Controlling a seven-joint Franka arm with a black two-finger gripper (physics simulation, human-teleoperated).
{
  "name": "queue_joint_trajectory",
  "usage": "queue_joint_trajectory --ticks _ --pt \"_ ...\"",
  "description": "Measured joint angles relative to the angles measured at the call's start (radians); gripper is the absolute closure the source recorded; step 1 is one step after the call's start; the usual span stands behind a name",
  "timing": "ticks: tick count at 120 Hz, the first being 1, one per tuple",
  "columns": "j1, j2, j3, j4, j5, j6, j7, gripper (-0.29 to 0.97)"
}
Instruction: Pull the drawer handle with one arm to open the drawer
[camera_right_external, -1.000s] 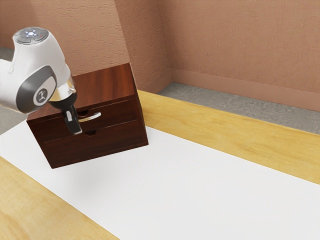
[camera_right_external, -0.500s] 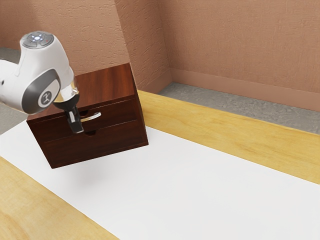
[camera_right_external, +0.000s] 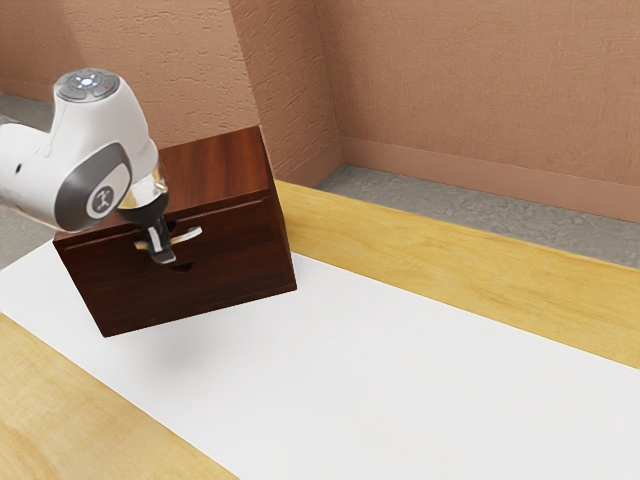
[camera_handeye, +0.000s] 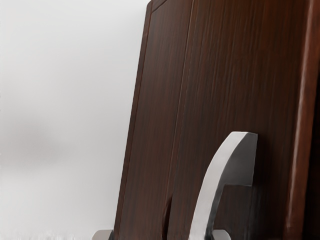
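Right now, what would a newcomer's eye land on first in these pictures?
The dark wooden cabinet on the white mat, at the exterior view's left. The white arm reaches in, its black tool at the cabinet's silver handle, which looms close in the wrist view.

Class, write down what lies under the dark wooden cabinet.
The cabinet stands on a white sheet, which lies on the wooden table. The sheet directly beneath it is covered.

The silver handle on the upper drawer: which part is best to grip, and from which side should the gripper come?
Probably the handle at the middle of its curved bar, where it stands off the drawer front and leaves a gap behind. Come from the front, facing the cabinet; the gripper is now at the bar's end on the exterior view's left.
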Motion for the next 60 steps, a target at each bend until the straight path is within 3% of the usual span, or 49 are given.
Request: queue_joint_trajectory --ticks 60 --pt "-0.025 0.030 -0.002 0.025 -0.001 0.003 -0.002 0.53"
